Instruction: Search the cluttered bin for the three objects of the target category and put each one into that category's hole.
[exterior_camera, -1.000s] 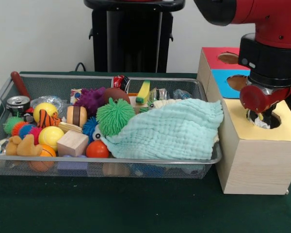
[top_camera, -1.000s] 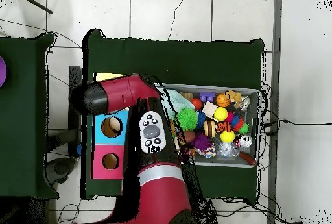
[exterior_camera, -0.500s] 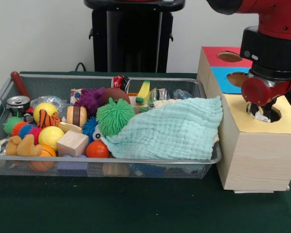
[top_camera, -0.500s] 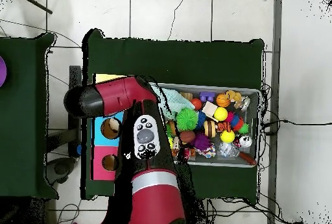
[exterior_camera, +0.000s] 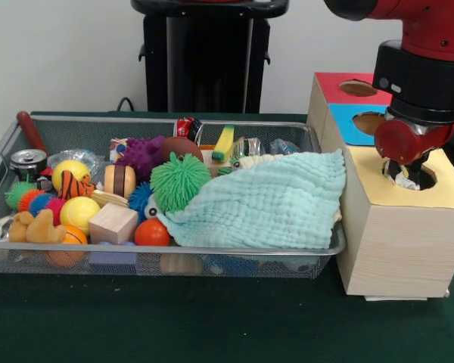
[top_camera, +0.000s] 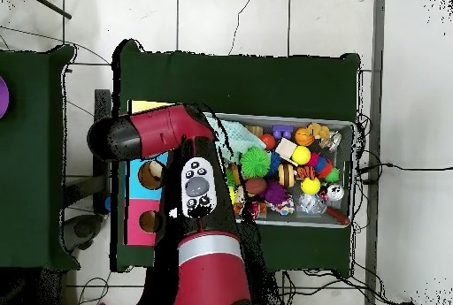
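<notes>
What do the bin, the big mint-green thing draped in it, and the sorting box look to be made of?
Bin: probably metal wire mesh, shiny rim, see-through walls. Mint cloth: soft crinkled fabric, likely cotton muslin; it folds and drapes over the toys. Sorting box: pale wood by its grain, with matte coloured top panels.

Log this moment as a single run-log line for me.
claw: over yellow hole, state unclear | white item: at that hole | bin: full, teal cloth on top

Bright, even indoor light, soft shadows, no glare; front view sharp.
</notes>
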### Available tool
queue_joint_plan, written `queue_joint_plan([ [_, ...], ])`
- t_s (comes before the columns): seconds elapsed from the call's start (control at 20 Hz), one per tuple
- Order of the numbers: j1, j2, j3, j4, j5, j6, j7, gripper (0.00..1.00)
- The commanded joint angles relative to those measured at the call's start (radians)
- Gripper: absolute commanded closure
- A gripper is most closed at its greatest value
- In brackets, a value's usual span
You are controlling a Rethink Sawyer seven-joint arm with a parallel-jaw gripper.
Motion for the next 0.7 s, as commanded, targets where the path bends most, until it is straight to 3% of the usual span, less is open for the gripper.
queue_joint_plan([
  [0.05,-0.020,-0.038,-0.020,-0.004,-0.031,0.029,0.110,0.00],
  [0.1,-0.021,-0.038,-0.018,-0.004,-0.031,0.033,0.107,0.00],
  [0.15,-0.020,-0.037,-0.017,-0.011,-0.030,0.048,0.101,1.00],
  [0.7,-0.040,-0.028,0.018,0.005,-0.009,0.067,0.082,1.00],
])
